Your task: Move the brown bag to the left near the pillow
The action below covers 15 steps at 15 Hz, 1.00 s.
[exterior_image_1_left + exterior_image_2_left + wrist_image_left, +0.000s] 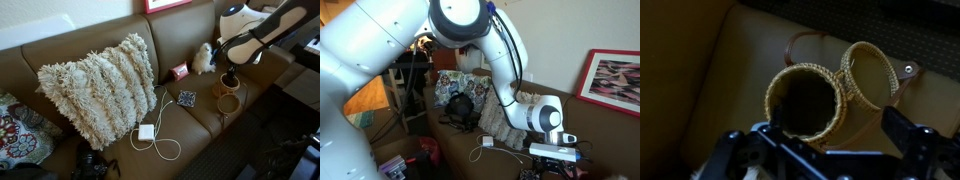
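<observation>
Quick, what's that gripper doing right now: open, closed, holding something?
Gripper: open, spread on either side of the brown bag, not gripping it.

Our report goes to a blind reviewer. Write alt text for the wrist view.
A small brown bag, round and open-mouthed with its lid flipped back, sits on a brown sofa cushion. The gripper hangs over it, open, with one dark finger at each side of the bag and neither visibly touching it.
</observation>
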{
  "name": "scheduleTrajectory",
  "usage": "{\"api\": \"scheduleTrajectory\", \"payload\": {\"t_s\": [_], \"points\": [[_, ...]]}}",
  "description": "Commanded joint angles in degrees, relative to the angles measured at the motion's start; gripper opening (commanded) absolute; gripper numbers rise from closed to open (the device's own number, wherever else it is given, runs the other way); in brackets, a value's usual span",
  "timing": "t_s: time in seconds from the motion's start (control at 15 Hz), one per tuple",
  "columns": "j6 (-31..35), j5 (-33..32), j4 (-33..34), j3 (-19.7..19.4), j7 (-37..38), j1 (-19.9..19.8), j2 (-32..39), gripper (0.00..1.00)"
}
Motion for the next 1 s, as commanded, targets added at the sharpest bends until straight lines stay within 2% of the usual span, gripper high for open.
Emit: {"api": "scheduleTrajectory", "payload": {"t_s": [0.0,0.13,0.33,0.53,0.93], "points": [[-8.62,1.37,14.15,0.75,0.12,-1.10,11.05,1.00],[-13.66,1.87,19.69,1.05,-0.53,-1.40,14.45,1.00],[-16.95,2.56,24.94,1.72,-1.59,-2.06,16.92,1.00],[-14.72,1.21,25.69,2.21,-3.92,-2.21,17.39,1.00],[-7.27,1.40,20.62,4.13,-6.83,-3.01,15.10,1.00]]}}
